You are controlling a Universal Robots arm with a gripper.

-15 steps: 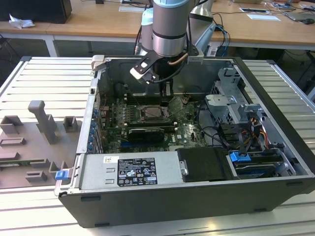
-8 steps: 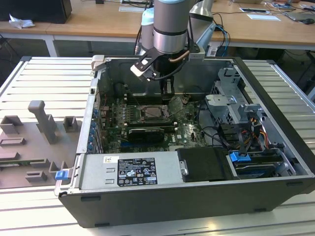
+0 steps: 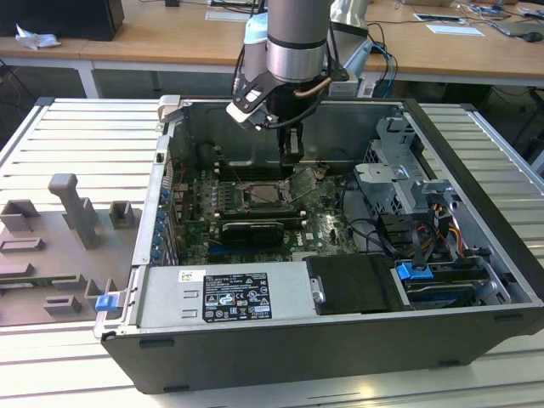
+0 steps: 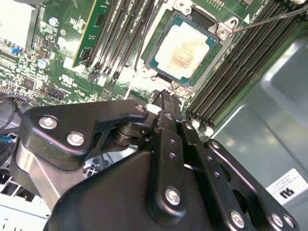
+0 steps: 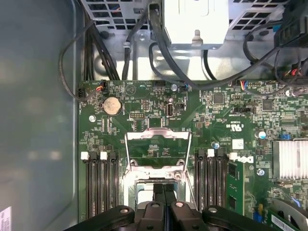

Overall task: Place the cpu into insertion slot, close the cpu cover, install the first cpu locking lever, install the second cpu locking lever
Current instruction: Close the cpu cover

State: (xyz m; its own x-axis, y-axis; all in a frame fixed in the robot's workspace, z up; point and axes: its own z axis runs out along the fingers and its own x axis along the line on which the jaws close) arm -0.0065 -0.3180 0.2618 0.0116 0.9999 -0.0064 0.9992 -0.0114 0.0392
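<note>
Fingers (image 5: pixel 158 195) of my gripper (image 4: pixel 166 96) were pressed together, holding nothing, since the cpu (image 4: pixel 183 45) already lay flat in the insertion slot (image 4: pixel 222 32); the cpu cover (image 5: pixel 157 137) stood open near them.

Wood desks (image 3: pixel 170 47) at back w/ papers (image 3: pixel 455 28); ribbed metal bench (image 3: pixel 85 144) underneath, even light

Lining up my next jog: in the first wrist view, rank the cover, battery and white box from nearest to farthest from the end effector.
1. The cover, right ahead of the end effector.
2. The battery, on the green board beyond the cover.
3. The white box, off the board, among the black cables.
</note>
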